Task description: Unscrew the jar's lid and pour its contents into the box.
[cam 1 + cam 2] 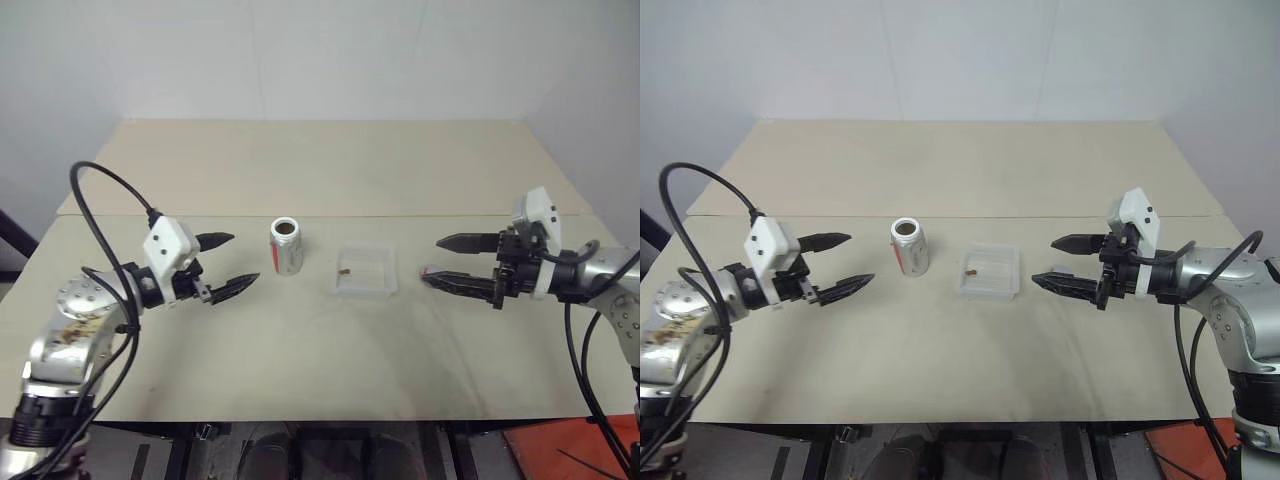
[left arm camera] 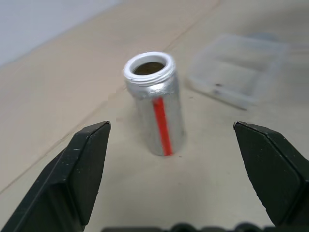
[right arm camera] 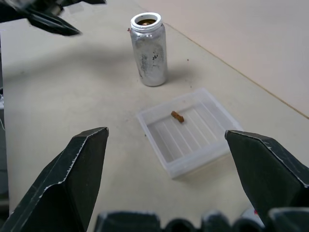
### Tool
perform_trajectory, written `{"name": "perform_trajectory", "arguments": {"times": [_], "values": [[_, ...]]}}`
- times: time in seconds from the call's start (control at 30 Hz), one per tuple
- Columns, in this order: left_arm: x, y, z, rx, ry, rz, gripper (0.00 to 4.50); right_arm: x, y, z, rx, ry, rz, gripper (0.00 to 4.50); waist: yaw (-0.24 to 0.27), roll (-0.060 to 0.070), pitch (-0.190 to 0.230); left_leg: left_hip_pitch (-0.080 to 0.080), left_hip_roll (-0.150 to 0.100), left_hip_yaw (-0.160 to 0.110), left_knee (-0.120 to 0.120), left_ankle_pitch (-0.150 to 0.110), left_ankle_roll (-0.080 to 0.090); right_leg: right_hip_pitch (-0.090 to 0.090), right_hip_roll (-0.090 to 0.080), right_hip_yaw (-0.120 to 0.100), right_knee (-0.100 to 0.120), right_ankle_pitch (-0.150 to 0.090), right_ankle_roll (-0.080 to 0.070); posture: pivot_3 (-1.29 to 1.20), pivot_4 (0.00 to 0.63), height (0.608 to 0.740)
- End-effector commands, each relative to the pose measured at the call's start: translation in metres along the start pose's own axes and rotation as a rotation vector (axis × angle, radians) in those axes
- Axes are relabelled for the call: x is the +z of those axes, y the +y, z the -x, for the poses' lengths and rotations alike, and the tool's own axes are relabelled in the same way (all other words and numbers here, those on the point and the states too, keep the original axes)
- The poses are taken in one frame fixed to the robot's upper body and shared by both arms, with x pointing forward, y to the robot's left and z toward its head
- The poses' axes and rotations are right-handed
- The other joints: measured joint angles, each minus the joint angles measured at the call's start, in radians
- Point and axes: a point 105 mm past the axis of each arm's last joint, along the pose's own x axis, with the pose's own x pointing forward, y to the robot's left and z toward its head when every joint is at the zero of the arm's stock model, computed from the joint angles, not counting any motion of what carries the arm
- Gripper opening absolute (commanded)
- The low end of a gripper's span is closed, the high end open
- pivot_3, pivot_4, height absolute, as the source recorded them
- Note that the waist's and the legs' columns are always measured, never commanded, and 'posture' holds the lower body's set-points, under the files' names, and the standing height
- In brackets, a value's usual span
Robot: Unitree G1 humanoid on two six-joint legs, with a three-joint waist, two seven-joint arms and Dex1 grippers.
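Observation:
The jar (image 1: 286, 247) stands upright on the table, its white threaded mouth uncovered, a red stripe down its side (image 2: 163, 126). Just right of it lies the clear box (image 1: 385, 270) with one small brown bit of the contents (image 3: 177, 116) on its floor. My left gripper (image 1: 245, 258) hovers open a short way left of the jar, touching nothing. My right gripper (image 1: 432, 258) hangs open right of the box, fingers empty. A small greyish round piece, apparently the lid (image 1: 428, 271), rests on the table by the right gripper's lower fingertip.
The beige table (image 1: 320, 170) stretches far behind the jar and box, with a seam across its middle. White walls stand beyond the far edge. Black cables loop from both arms near the table's front corners.

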Motion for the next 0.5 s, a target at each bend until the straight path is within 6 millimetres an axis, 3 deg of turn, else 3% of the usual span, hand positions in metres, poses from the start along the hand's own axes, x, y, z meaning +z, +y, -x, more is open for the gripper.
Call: {"name": "perform_trajectory", "arguments": {"times": [0.03, 0.23, 0.5], "values": [[0.034, -0.003, 0.015, -0.127, -0.075, -0.072, 4.44, 0.015, 0.000, 0.011, -0.015, -0.027, 0.077, 4.50, 0.000, 0.000, 0.000, 0.000, 0.000, 0.000, 0.000, 0.000, 0.000, 0.000, 0.000, 0.000, 0.000, 0.000, 0.000, 0.00, 0.150, 0.740], [0.044, 0.006, 0.024, -0.179, -0.070, -0.122, 4.44, 0.013, 0.001, 0.019, -0.010, -0.011, 0.090, 4.50, 0.000, 0.000, 0.000, 0.001, 0.000, 0.001, 0.000, 0.000, 0.000, 0.000, 0.000, 0.000, 0.000, 0.000, 0.000, 0.00, 0.150, 0.740], [0.044, 0.004, 0.011, -0.179, -0.102, -0.127, 4.44, 0.014, -0.002, 0.025, -0.028, -0.013, 0.112, 4.50, 0.000, 0.000, 0.000, 0.000, 0.000, 0.001, 0.000, 0.000, 0.000, 0.000, 0.001, 0.001, 0.000, 0.000, 0.000, 0.00, 0.150, 0.740]]}}
